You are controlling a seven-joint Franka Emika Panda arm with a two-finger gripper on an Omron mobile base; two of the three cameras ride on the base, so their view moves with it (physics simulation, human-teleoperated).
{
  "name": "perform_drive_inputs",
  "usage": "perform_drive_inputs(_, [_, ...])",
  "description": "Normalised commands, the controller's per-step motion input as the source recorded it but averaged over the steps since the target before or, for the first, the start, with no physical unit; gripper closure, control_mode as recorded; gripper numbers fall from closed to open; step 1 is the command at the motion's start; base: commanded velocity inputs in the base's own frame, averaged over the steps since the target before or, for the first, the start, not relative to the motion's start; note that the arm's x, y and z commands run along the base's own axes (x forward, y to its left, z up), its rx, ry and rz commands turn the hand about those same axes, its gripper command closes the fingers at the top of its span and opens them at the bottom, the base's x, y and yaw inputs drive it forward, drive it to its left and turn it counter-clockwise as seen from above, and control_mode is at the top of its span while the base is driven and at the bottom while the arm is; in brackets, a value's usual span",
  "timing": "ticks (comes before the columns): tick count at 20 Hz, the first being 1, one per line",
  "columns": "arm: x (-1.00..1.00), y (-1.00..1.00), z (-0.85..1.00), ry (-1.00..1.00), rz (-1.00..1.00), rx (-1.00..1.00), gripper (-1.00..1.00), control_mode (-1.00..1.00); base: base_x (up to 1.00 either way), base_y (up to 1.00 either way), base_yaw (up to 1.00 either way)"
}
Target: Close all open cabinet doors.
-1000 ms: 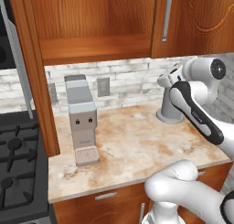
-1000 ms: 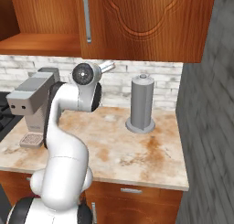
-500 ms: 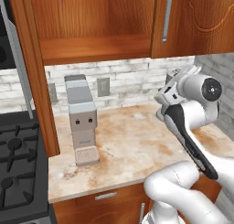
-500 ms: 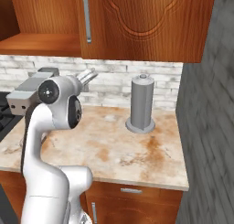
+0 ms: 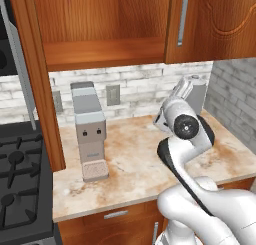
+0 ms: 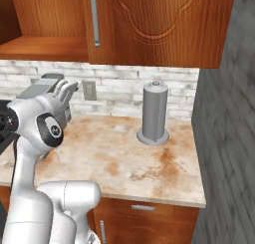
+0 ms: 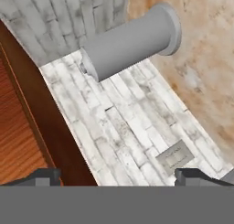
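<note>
Nearest the cameras, the white arm bends over the marble-patterned countertop (image 5: 135, 164), its dark-capped elbow joint in front and the gripper (image 6: 63, 90) raised beyond it toward the brick backsplash (image 6: 119, 91). The two fingers (image 6: 69, 87) stand wide apart with nothing between them; in the hand view their dark tips sit far apart at the bottom corners, with bare brick and a grey wall outlet (image 7: 173, 157) between. On the countertop to the left of the arm stands a grey coffee machine (image 5: 89, 134), close to the backsplash, and left of it a black stovetop (image 5: 20, 184). To the right of the arm, near the grey side wall, an upright grey paper towel holder (image 6: 155, 113) stands on its round base. Above the countertop, the closed cabinet door (image 6: 159, 24) with its vertical silver handle hangs over the paper towel holder. Left of it the cabinet interior (image 5: 100, 24) is exposed, and an open cabinet door (image 5: 37, 84) stands edge-on beside the coffee machine, its long handle facing the stovetop.
</note>
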Motion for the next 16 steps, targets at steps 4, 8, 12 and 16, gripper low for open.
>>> perform_drive_inputs(4, [-0.15, 0.26, -0.11, -0.02, 0.00, -0.33, -1.00, -1.00, 0.00, 0.00, 0.00])
perform_drive_inputs(8, [-0.42, 0.38, 0.00, -0.16, 0.00, -0.44, -1.00, -1.00, 0.00, 0.00, 0.00])
perform_drive_inputs(12, [-0.45, 0.48, 0.00, -0.24, -0.03, -0.47, -1.00, -1.00, 0.00, 0.00, 0.00])
perform_drive_inputs(16, [-0.54, 0.61, 0.00, -0.22, -0.09, -0.44, -1.00, -1.00, 0.00, 0.00, 0.00])
